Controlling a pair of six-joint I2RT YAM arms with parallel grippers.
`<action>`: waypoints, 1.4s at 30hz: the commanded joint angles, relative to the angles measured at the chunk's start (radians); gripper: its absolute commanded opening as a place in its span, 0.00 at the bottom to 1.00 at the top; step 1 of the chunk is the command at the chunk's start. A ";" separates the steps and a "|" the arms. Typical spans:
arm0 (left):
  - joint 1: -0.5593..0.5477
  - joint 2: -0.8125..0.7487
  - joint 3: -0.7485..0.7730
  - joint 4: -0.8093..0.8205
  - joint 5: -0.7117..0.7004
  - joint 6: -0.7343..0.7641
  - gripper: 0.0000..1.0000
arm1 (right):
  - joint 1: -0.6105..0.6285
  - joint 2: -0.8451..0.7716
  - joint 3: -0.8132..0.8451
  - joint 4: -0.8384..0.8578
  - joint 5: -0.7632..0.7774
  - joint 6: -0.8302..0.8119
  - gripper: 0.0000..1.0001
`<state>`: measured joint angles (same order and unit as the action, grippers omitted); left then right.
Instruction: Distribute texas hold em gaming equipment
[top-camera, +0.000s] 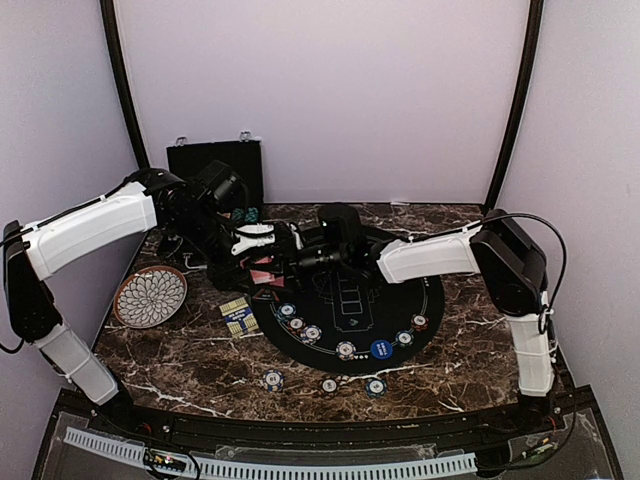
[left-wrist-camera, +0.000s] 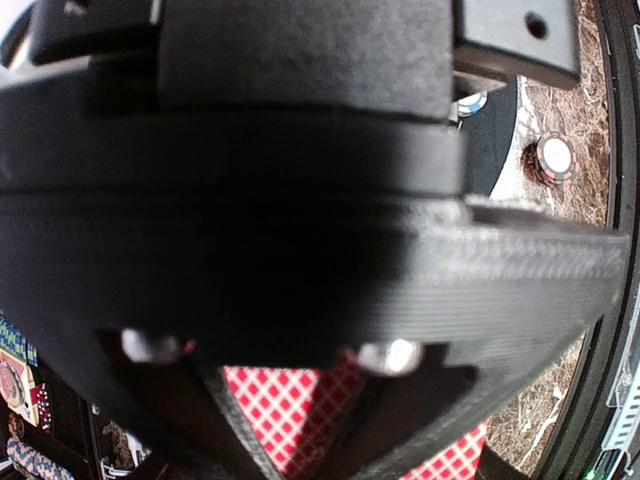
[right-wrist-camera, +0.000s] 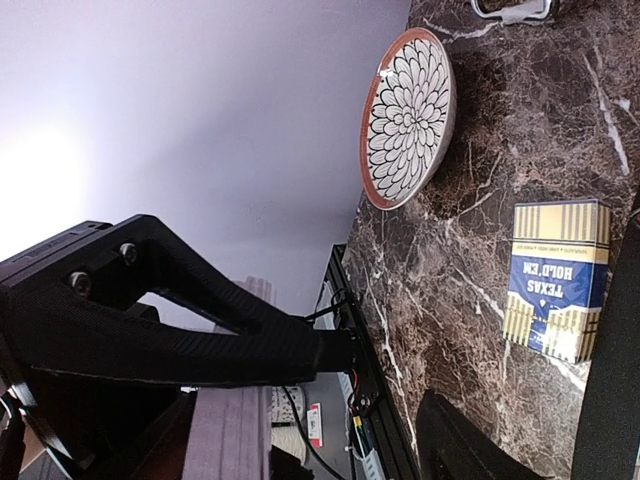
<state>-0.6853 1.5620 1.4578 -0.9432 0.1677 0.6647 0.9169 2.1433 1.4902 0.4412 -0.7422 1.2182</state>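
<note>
Dealing step. Left gripper is pinched shut on the red-backed cards over the far-left edge of the mat. Right gripper is spread and empty, just beside them. Chips line the mat's near rim. Likely next: right gripper takes one card and sets it on the mat.

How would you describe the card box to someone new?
Find the round black mat on the marble table. Between its left edge and the patterned plate lies the card box. It alone is rectangular, yellow-striped with a blue label; its neighbours are round.
</note>
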 joint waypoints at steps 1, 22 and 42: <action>0.004 -0.018 0.032 -0.021 0.024 -0.008 0.10 | -0.006 0.001 0.006 -0.019 0.001 -0.009 0.70; 0.004 -0.026 0.014 -0.019 0.012 -0.007 0.10 | -0.038 -0.154 -0.132 -0.063 -0.005 -0.065 0.49; 0.004 -0.025 -0.020 -0.004 -0.015 0.001 0.10 | -0.046 -0.225 -0.153 -0.106 -0.011 -0.067 0.15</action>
<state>-0.6861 1.5703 1.4498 -0.9585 0.1574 0.6655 0.8761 1.9579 1.3518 0.3244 -0.7429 1.1454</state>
